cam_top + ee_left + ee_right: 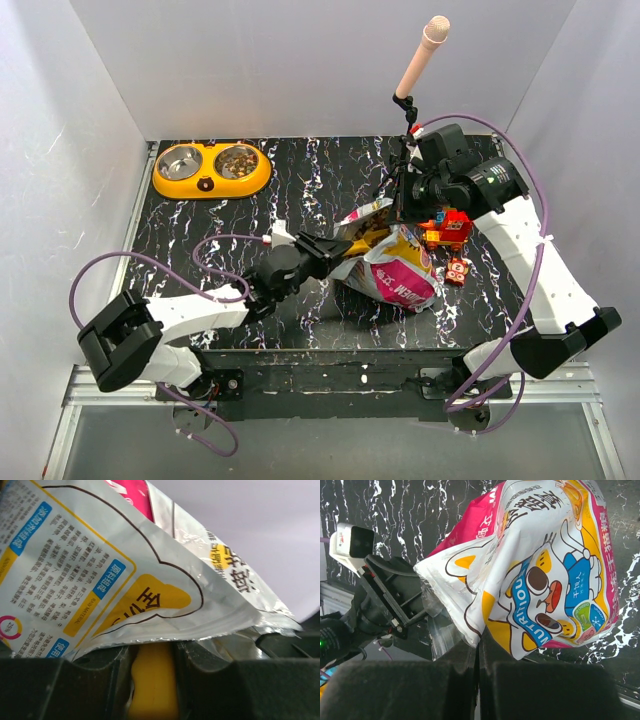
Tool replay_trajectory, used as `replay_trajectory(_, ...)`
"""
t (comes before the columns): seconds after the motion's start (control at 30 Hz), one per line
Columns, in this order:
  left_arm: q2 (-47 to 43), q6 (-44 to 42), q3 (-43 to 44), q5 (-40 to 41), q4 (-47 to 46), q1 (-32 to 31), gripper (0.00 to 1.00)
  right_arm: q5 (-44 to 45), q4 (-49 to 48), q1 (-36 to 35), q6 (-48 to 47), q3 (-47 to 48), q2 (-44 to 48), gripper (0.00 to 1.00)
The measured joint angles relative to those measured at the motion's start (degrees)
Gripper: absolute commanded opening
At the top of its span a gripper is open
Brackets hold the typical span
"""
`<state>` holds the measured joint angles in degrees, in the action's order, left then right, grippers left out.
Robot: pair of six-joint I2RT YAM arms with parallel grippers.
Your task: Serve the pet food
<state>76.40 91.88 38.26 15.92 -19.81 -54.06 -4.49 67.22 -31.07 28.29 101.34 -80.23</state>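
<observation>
The printed pet food bag point(395, 270) lies on its side in the middle of the black marbled table. My left gripper point(335, 250) reaches into its left end. In the left wrist view that gripper point(152, 652) is shut on a yellow handle-like piece point(152, 680), with the bag's foil edge point(100, 580) draped over the fingers. My right gripper point(400, 215) holds the bag's far edge, and its jaws point(479, 652) are shut on the bag point(540, 570). Brown kibble point(240, 160) fills the right bowl of the yellow feeder point(212, 183).
Colourful toy bricks point(447, 230) sit just right of the bag, with one more point(458, 270) nearer. A pink microphone point(425, 55) stands at the back right. White walls close in three sides. The left arm's wrist point(385, 605) shows beside the bag.
</observation>
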Motion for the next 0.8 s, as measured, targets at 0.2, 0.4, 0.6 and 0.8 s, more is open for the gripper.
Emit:
replay_trajectory(0.2, 0.1, -0.7, -10.3, -6.1, -24.7, 2.4, 0.00, -0.9, -0.2, 0.2, 0.0, -0.3, 0.1, 0.01)
replay_trajectory(0.4, -2.9, -4.2, -11.3, -9.3, -26.4, 3.1, 0.00, -0.5, -0.5, 1.2, -0.2, -0.7, 0.7, 0.01)
replay_trajectory(0.6, -15.0, -6.4, -13.1, -9.4, -21.8, 3.1, 0.00, 0.3, -0.5, 3.4, -0.3, -0.7, 1.2, 0.01)
replay_trajectory(0.8, -23.1, -7.2, -14.8, -9.2, -18.0, 3.3, 0.00, 0.2, -0.5, 3.6, -0.7, -0.7, 1.2, 0.01)
